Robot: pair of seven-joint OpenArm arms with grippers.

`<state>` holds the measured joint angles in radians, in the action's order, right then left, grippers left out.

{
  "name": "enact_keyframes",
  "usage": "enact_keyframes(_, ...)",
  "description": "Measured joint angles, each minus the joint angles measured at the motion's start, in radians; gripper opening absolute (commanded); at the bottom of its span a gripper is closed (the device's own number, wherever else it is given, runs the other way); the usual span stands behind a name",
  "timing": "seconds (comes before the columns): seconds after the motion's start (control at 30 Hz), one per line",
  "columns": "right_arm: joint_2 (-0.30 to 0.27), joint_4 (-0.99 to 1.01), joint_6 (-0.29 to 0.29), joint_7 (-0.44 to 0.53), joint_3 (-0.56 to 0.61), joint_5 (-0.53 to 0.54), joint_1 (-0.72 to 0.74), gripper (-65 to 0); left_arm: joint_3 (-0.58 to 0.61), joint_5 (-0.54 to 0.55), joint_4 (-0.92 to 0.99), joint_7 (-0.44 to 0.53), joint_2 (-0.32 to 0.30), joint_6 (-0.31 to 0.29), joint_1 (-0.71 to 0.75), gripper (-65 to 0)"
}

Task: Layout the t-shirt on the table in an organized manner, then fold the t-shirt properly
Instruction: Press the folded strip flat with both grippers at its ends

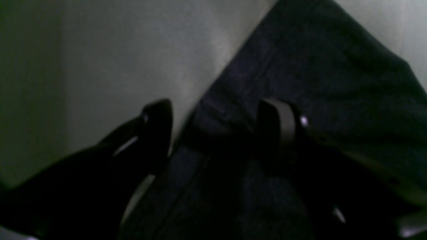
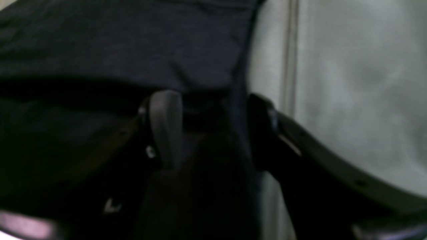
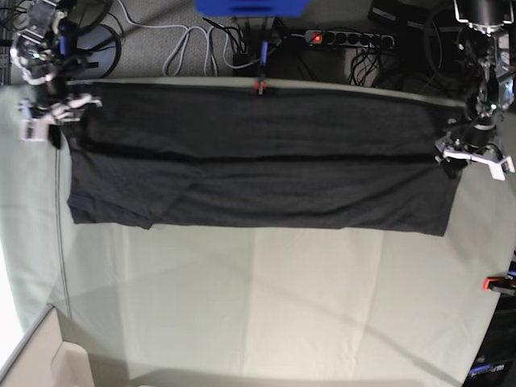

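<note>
From above, the base view gives me the whole t-shirt [image 3: 258, 169]: a long dark band folded lengthwise across the far part of the table [image 3: 266, 306], plain side up, with a fold line running along its middle. My wrist cameras show none of that shape, only dark, blurry cloth up close and my own fingers.

The left wrist view shows my left gripper [image 1: 222, 120] with its jaws apart. One finger [image 1: 278, 125] sits over the dark fabric and the other over bare table, so the shirt's edge runs between them and nothing is pinched. In the right wrist view my right gripper [image 2: 213, 116] also stands spread, with the grey finger [image 2: 165, 123] over the cloth, the other finger past the shirt's edge over the table, and the hem lying loose in the gap.

The table is covered in pale grey-green cloth with faint creases. A red clamp [image 3: 260, 85] grips its far edge, and another red clamp [image 3: 493, 283] sits at the right edge. Beyond the far edge lie cables [image 3: 193, 40] and a power strip [image 3: 351, 38] on the floor.

In the overhead view my left gripper is at the shirt's right end and my right gripper is at its far left corner, each just at the fabric's edge.
</note>
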<state>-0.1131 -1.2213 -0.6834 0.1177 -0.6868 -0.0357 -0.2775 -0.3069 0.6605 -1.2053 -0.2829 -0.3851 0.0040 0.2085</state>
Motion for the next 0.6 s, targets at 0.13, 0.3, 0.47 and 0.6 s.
enact_keyframes(0.13, -0.003, -0.027, 0.000, 0.005, -0.071, 0.043, -0.001, -30.2, -0.002, 0.003, -0.042, 0.000, -0.003, 0.001, 0.032, -24.4)
enact_keyframes(0.3, -0.008, -0.037, 0.000, -0.010, -0.025, 0.042, 0.063, -29.8, -0.004, 0.001, -0.113, 0.002, -0.003, 0.000, 0.056, -24.4)
enact_keyframes(0.47, -0.048, 0.078, 0.000, -0.005, 0.013, -0.026, 0.200, -29.8, -0.006, -0.001, -0.119, 0.002, -0.003, 0.000, 0.056, -24.3)
enact_keyframes(0.6, -0.080, 0.230, 0.000, -0.008, 0.010, -0.129, 0.316, -29.8, -0.008, -0.002, -0.120, 0.007, -0.007, 0.000, 0.062, -24.3)
